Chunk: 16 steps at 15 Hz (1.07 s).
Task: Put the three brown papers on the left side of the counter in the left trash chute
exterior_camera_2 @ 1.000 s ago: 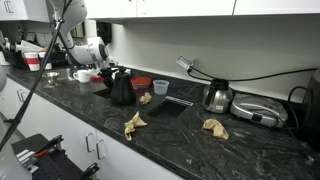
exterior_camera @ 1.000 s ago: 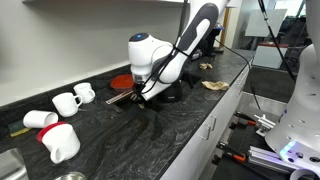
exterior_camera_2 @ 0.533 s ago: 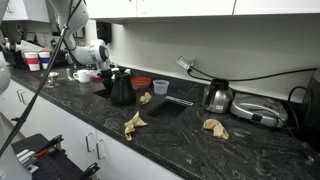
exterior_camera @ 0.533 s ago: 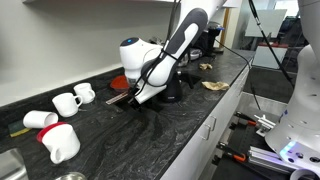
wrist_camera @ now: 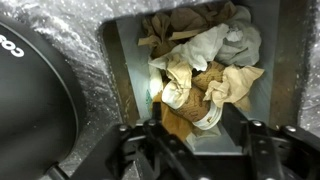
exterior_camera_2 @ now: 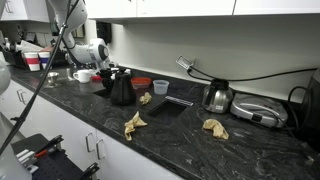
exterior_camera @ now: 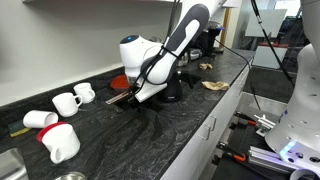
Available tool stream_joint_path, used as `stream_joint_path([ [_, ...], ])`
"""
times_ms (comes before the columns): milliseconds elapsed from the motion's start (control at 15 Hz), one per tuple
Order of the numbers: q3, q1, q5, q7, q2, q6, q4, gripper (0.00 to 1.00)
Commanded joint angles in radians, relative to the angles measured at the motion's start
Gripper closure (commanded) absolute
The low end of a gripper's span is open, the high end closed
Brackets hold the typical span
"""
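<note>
My gripper (wrist_camera: 198, 152) hangs open over the trash chute (wrist_camera: 128, 75), a rectangular steel-lined hole in the black counter (wrist_camera: 95, 25). Nothing sits between its fingers (wrist_camera: 135, 150). Down in the chute lie crumpled tan and white papers (wrist_camera: 225, 85) and a cup. In an exterior view three brown papers rest on the counter (exterior_camera_2: 190, 140): one near the front edge (exterior_camera_2: 133, 124), one further along (exterior_camera_2: 214, 127), one by the black kettle (exterior_camera_2: 145, 98). Two brown papers (exterior_camera: 213, 85) (exterior_camera: 205, 66) show beyond the arm. The gripper (exterior_camera: 133, 96) is low at the chute (exterior_camera: 118, 98).
A black kettle (exterior_camera_2: 122, 88) (wrist_camera: 40, 100) stands right beside the chute. A container with a red lid (exterior_camera_2: 142, 83) and a clear cup (exterior_camera_2: 161, 87) sit near the wall. White mugs (exterior_camera: 68, 102) lie and stand past the chute. A silver kettle (exterior_camera_2: 218, 97) and a flat appliance (exterior_camera_2: 256, 113) stand further along.
The wrist shifted a little toward the mugs between a second ago and half a second ago, then stayed put. The papers on the counter have not moved.
</note>
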Motion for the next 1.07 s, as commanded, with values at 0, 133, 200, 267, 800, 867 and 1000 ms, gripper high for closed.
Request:
stream_joint_path([
  [0,-0.021,0.021,0.013,-0.001,-0.041,0.031,-0.046,0.05],
  [133,-0.020,0.022,0.008,0.003,-0.083,0.066,-0.088,0.00],
  [200,-0.016,0.018,0.009,-0.002,-0.113,0.080,-0.115,0.00],
  [267,-0.014,0.008,0.013,-0.015,-0.128,0.098,-0.130,0.00],
  [800,0.065,-0.076,0.252,-0.257,-0.278,0.135,-0.329,0.00],
  [867,0.067,-0.081,0.288,-0.293,-0.292,0.128,-0.346,0.00],
  [1000,0.063,-0.090,0.339,-0.343,-0.327,0.115,-0.379,0.00],
])
